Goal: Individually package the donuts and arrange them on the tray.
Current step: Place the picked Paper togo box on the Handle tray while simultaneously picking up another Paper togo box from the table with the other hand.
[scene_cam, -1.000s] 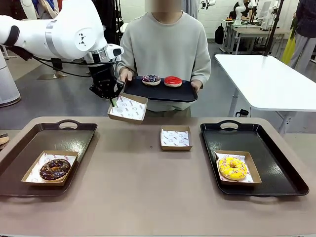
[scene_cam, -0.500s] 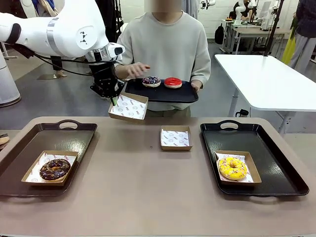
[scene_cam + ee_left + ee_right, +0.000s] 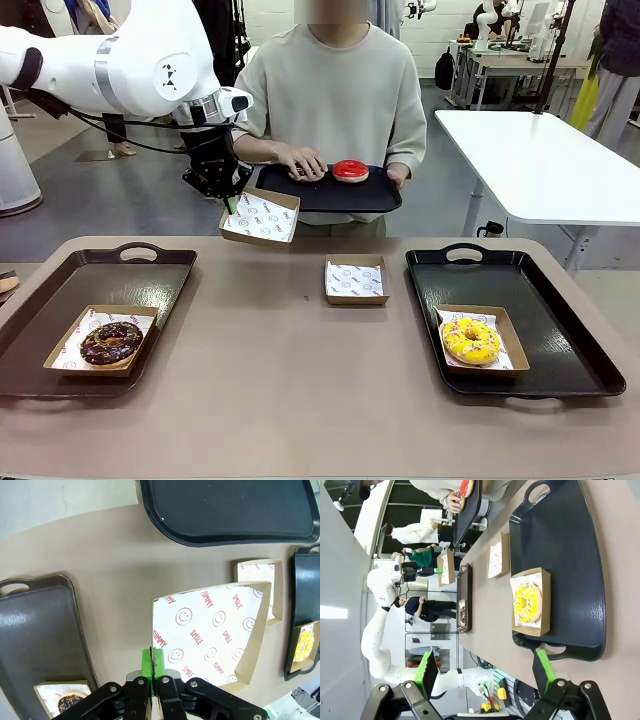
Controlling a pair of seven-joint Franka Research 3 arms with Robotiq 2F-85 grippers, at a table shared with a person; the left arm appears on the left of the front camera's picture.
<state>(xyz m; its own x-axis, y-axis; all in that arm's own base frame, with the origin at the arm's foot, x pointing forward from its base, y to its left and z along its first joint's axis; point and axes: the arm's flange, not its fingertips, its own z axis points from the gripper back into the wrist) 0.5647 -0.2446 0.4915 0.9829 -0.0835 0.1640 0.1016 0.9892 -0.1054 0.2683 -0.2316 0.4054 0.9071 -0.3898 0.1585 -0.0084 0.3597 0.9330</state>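
Cardboard box (image 3: 210, 630) pinched by left jaws — wrist view (SMILE print legible).

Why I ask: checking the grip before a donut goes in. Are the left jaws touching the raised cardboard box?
Touching. The left wrist view shows the left gripper with jaws shut on the cardboard box, its rim pinched between them.
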